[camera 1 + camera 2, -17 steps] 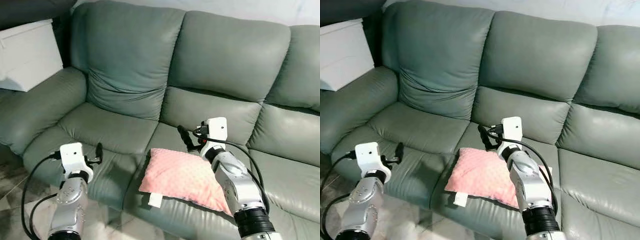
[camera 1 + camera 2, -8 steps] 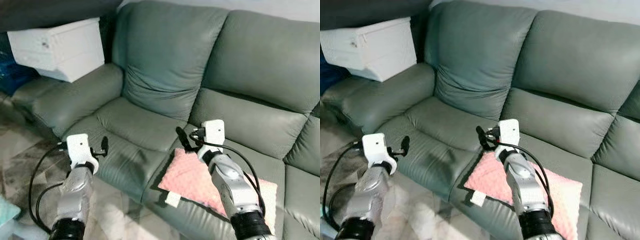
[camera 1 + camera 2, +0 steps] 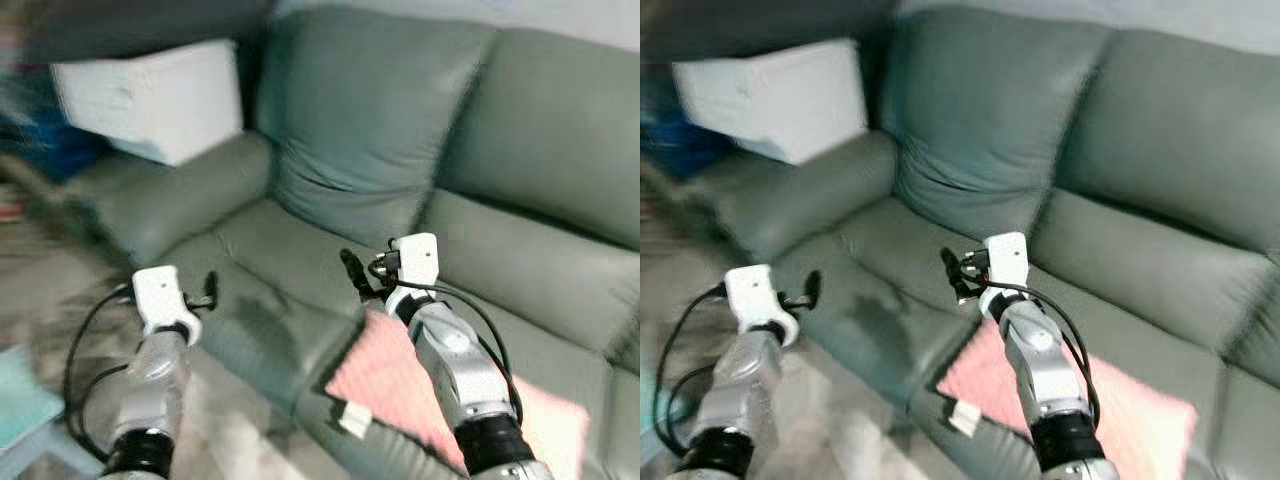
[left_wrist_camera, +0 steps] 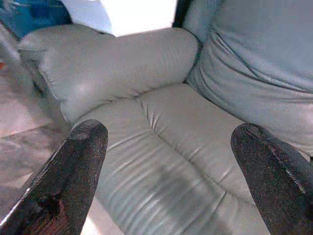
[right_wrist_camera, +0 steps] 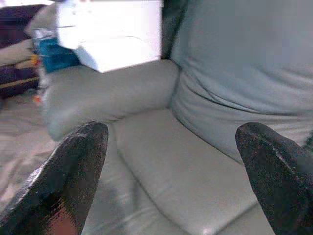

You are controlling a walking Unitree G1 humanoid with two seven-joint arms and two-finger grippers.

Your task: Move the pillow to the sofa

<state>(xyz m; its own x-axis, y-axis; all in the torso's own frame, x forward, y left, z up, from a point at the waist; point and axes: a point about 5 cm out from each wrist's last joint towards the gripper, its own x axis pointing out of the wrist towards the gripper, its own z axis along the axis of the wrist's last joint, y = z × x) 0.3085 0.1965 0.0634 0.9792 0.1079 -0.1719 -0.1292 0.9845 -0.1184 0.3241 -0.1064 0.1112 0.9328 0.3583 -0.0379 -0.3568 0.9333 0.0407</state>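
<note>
The pink pillow [image 3: 386, 377] lies flat on a seat cushion of the grey-green sofa [image 3: 370, 140], near the front edge, with a white tag at its near corner. My right arm crosses above the pillow. My right gripper [image 3: 352, 272] hangs open and empty just past the pillow's far left corner, not touching it. My left gripper [image 3: 207, 289] is open and empty above the front of the left seat cushion. The left wrist view looks between open fingertips [image 4: 80, 161] at the sofa's armrest [image 4: 107, 73]. The head views are blurred.
A white box [image 3: 155, 95] rests on the sofa's left armrest. Something blue [image 3: 25, 140] stands beyond it. Pale floor [image 3: 60, 300] lies in front of the sofa, with a teal object [image 3: 20, 385] at the lower left.
The whole picture has swung, so the camera has turned left and is now blurred. The pillow stays on the seat. Both grippers remain open and have moved and turned a little.
</note>
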